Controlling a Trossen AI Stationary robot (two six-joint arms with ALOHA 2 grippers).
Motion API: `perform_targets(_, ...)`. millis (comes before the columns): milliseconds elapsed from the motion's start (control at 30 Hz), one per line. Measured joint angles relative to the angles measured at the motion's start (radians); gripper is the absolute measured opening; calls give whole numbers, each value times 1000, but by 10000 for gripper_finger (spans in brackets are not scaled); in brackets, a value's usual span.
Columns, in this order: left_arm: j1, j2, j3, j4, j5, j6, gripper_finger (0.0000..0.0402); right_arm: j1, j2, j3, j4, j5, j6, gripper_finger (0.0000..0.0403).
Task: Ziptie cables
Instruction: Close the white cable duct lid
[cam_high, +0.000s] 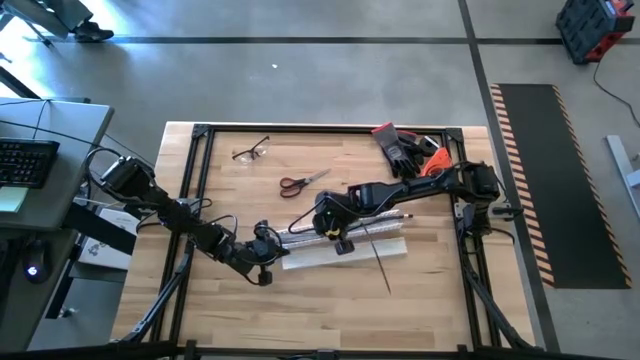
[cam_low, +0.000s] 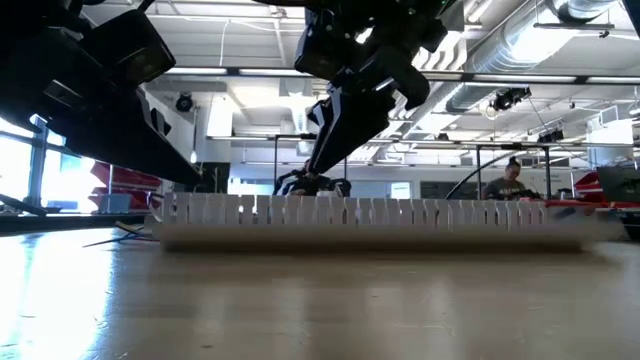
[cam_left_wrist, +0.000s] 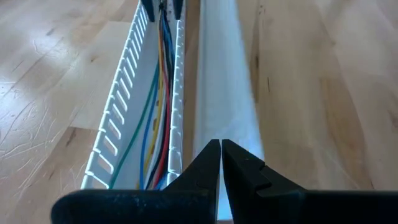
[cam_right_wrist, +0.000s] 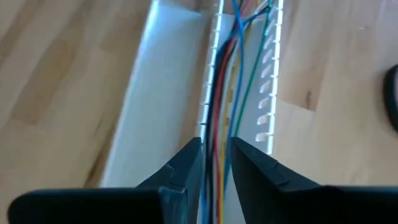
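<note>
- coloured cables (cam_right_wrist: 225, 81) are laid along the white slotted duct (cam_left_wrist: 124, 106), so they stay gathered for tying.
- the right gripper (cam_right_wrist: 216, 155) is narrowed around the cables inside the duct, seemingly to pinch them.
- the left gripper (cam_left_wrist: 221, 155) is fully closed, empty, at the duct's end.
- the black ziptie (cam_high: 378, 262) lies unused across the cover strip (cam_high: 345, 253).

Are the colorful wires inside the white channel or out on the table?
Inside. The cables run along between the slotted walls of the white duct, as both wrist views show.
</note>
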Motion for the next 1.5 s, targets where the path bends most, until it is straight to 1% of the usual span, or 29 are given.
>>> perform_targets(133,0,0,0,0,0,0,0,3,0,0,7,31,-4,70)
perform_targets(233,-2,0,0,1,3,0,0,20,-1,0,5,26,1,71)
perform_targets(300,-8,0,0,2,21,2,0,46,-1,-3,12,-1,20,71)
perform_targets(367,-18,0,0,2,54,15,0,84,-2,-29,75,-40,57,71)
perform_targets(433,-24,4,0,4,79,14,0,128,-2,-76,184,-46,109,71)
perform_targets(467,-26,13,0,9,80,9,2,153,-2,-109,255,-29,141,71)
perform_targets(533,-32,42,0,23,83,17,11,197,-2,-181,406,47,200,71)
perform_targets(667,-33,132,4,125,132,82,47,257,-2,-306,649,279,329,72)
perform_targets(700,-31,157,9,146,137,95,56,261,-2,-328,687,312,364,72)
perform_targets(867,-14,261,65,175,134,122,96,262,-1,-367,726,312,500,72)
perform_targets(1033,4,337,116,176,167,107,113,286,-1,-375,766,309,555,72)
perform_targets(1100,7,353,128,145,166,78,107,306,-2,-375,800,309,554,72)
perform_targets(1167,7,360,132,126,177,54,90,329,-2,-375,832,309,551,72)
perform_targets(1300,-16,358,134,114,203,22,23,377,-2,-375,880,314,542,72)
perform_targets(1333,-30,356,137,109,209,17,12,386,-2,-375,882,316,538,72)
perform_targets(1433,-67,335,157,92,256,-46,9,406,-2,-375,883,350,554,72)
perform_targets(1500,-91,313,170,78,263,-91,5,407,-2,-375,880,353,577,76)
